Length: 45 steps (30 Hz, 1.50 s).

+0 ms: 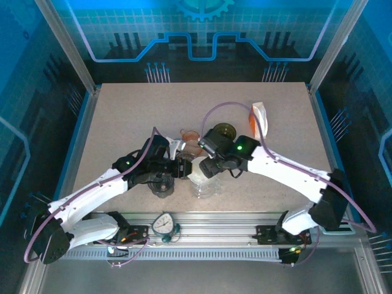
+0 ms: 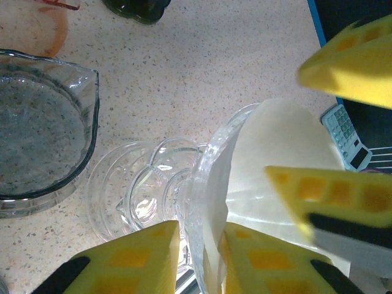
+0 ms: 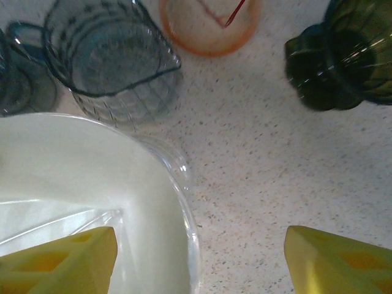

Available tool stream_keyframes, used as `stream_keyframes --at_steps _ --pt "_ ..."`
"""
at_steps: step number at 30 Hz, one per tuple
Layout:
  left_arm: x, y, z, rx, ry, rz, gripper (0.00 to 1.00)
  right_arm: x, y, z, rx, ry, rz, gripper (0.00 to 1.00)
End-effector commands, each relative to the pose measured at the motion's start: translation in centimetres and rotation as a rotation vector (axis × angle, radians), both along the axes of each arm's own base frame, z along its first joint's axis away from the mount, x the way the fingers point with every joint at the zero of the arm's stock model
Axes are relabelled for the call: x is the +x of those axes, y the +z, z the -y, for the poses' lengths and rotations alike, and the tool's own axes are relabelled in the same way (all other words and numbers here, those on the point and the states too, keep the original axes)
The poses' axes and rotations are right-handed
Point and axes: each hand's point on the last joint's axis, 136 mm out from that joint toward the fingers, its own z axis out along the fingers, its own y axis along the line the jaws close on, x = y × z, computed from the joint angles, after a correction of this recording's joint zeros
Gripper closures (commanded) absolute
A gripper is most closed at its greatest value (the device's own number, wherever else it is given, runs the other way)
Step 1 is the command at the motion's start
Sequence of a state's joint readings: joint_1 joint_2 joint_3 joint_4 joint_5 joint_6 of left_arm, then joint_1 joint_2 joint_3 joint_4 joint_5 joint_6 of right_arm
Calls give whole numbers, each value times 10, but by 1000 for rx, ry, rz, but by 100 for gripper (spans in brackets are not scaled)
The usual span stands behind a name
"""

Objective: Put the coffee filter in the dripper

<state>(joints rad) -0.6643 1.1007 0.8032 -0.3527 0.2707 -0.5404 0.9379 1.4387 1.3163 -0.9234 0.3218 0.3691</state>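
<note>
A clear glass dripper (image 1: pixel 206 179) sits mid-table with the white paper coffee filter (image 1: pixel 199 166) inside its cone. My left gripper (image 2: pixel 199 236) is part open astride the dripper's rim (image 2: pixel 205 165), with the glass wall and the filter's (image 2: pixel 282 141) edge between its yellow pads. My right gripper (image 3: pixel 199 260) is open and straddles the far rim (image 3: pixel 184 184), one finger inside over the filter (image 3: pixel 73 165), the other outside above the table. Its yellow fingers (image 2: pixel 358 58) also show in the left wrist view.
A clear glass pitcher (image 3: pixel 110 55) stands close to the dripper, with an orange bowl (image 3: pixel 208 24) and a dark green dripper (image 3: pixel 349 61) behind. A dark grey cup (image 1: pixel 162 187) sits under the left arm. A small round gauge (image 1: pixel 164 223) lies at the front edge.
</note>
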Motion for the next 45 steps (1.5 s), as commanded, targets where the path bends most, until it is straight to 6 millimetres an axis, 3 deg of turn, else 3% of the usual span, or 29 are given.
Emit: stream_keyframes --at_steps 1,13,21,25,28,31,33,38,45 --pt "0 5 6 -14 -21 16 74 3 27 9 44 -47 83 26" --pt "1 10 2 -21 7 29 50 -4 53 36 169 -130 159 26" --pt "2 37 -3 -68 40 84 31 -6 69 45 215 -150 208 26" --pt "5 59 -15 -93 107 137 28 -8 76 56 236 -178 247 26" --pt "16 61 -34 -96 195 125 27 -10 75 65 248 -200 256 26" --pt "33 45 -59 -69 305 42 29 -15 69 73 256 -217 254 26" --pt "46 30 -73 -20 355 -23 36 -18 65 78 259 -223 252 26" --pt "70 -6 -69 77 315 -130 40 -26 57 88 269 -230 238 26" --pt "83 -45 -82 287 295 -168 45 -37 44 100 281 -236 209 26"
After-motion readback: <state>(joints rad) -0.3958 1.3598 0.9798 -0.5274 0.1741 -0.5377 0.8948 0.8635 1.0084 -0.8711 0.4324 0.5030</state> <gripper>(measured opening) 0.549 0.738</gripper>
